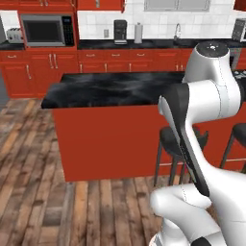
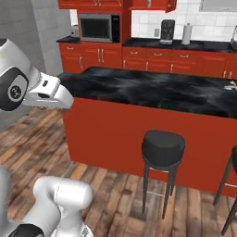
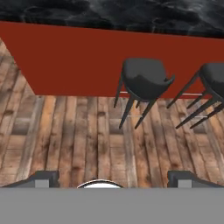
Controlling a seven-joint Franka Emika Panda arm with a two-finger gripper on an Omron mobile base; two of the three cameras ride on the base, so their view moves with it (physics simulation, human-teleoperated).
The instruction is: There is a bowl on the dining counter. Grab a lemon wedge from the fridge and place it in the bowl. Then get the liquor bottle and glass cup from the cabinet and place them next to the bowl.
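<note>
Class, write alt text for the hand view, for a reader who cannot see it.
The open gripper points down at a wooden plank floor, holding nothing. Ahead stand two black stools against the red front panel of the dining counter, whose black marble top runs along the picture's upper edge.

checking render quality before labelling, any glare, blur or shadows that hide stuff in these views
Left base view: soft overall, the dining counter top shows pale cloudy sheen, no hard glare. Right base view: the same sheen on the counter, and the nearest stool casts no visible shadow on the floor. Hand view: stools sharp, floor planks evenly lit; the open hand has its fingertips at the bottom edge.
</note>
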